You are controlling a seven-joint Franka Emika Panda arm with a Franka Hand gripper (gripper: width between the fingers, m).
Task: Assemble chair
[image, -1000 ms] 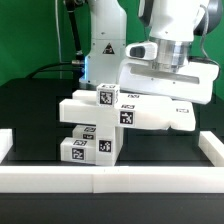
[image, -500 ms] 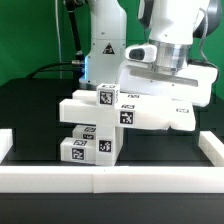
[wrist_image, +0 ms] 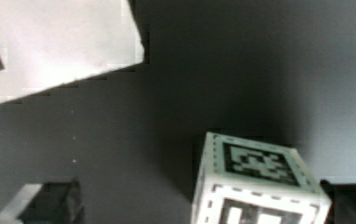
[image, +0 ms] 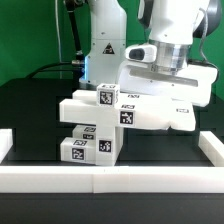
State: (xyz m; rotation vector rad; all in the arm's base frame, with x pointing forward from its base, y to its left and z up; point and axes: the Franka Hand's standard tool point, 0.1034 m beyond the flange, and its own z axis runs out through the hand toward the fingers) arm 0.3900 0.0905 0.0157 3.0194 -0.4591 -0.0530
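Hovering above the chair [image: 105,125], my hand [image: 165,62] hides its fingertips behind the flat slab [image: 165,85] in the outside view, but it is wide open. That chair stands on the desk [image: 30,110].

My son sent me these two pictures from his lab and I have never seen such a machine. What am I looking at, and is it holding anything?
It is a white robot arm putting together a small chair. One picture comes from a camera standing off the arm, the other from a camera on its wrist, looking down past its end effector.

On the black table stands the partly built chair: white plastic bars and blocks stacked together, with black-and-white tag stickers. A low white border rail runs along the near edge.

The wrist picture shows a tagged block close up. The end effector grips nothing: its fingers are open.
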